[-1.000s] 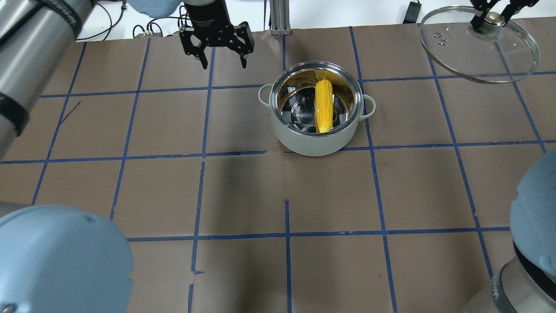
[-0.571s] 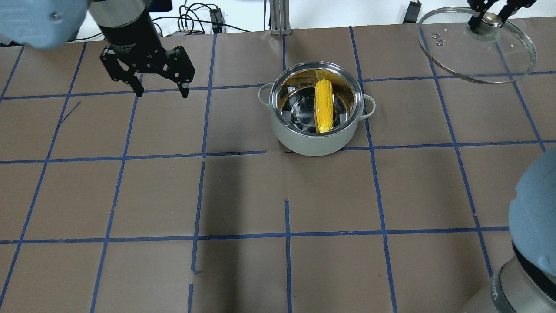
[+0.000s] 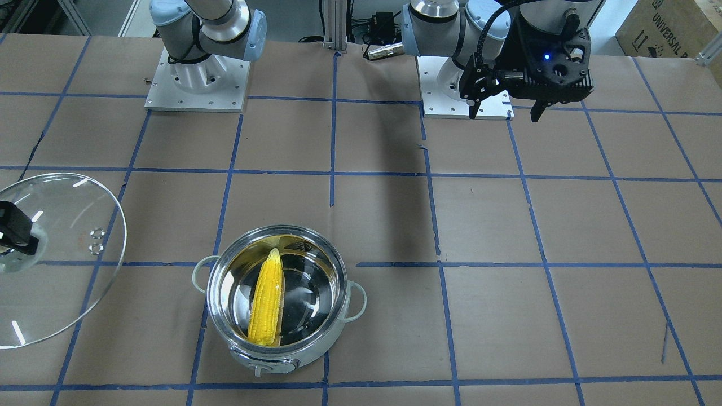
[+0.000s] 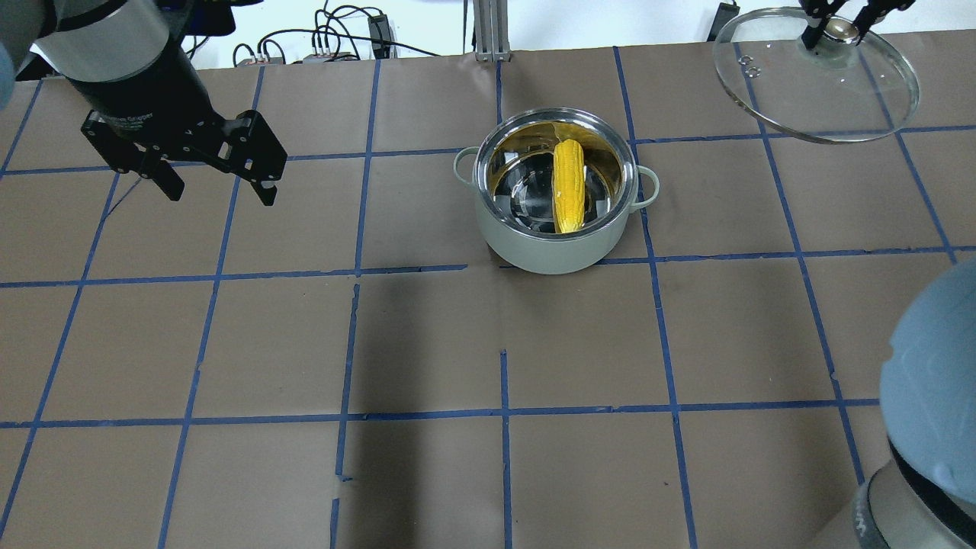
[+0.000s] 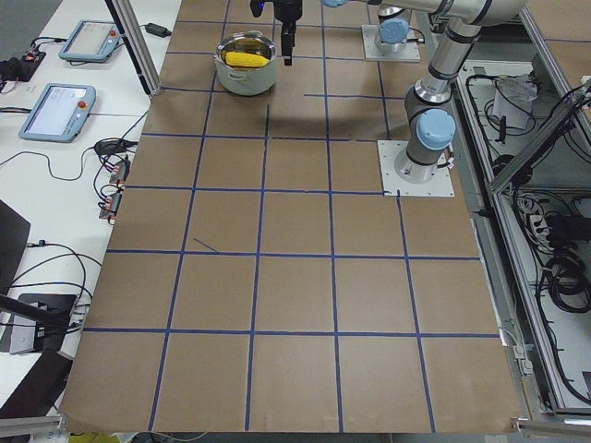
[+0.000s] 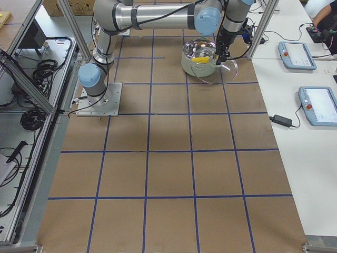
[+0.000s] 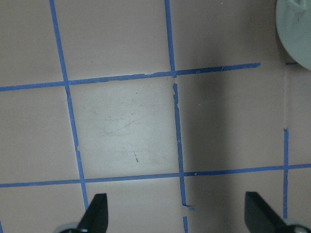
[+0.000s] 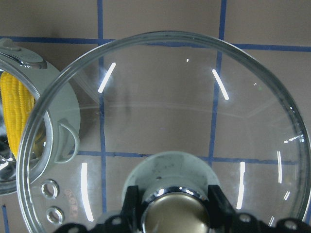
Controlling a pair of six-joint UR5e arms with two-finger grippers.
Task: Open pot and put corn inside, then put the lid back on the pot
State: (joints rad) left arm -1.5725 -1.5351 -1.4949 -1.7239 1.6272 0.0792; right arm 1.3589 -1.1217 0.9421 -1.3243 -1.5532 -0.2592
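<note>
Cardboard box (image 3: pixel 668 25), off the table corner, past the left gripper (image 3: pixel 503 114) on its outer side and further back than it. Black print reads "UNIVERSAL R…", then the frame edge cuts the word.

White print (image 4: pixel 137 120) is one small line on the left gripper's round black body, just above its fingers. It ends in "Gripper"; the word before is blurred.

Lid (image 8: pixel 194 107): faint reddish stamp (image 8: pixel 72 198) on the glass beside the vent rings (image 8: pixel 50 189), off to one side of the right gripper (image 8: pixel 175 213). Characters not legible.
</note>
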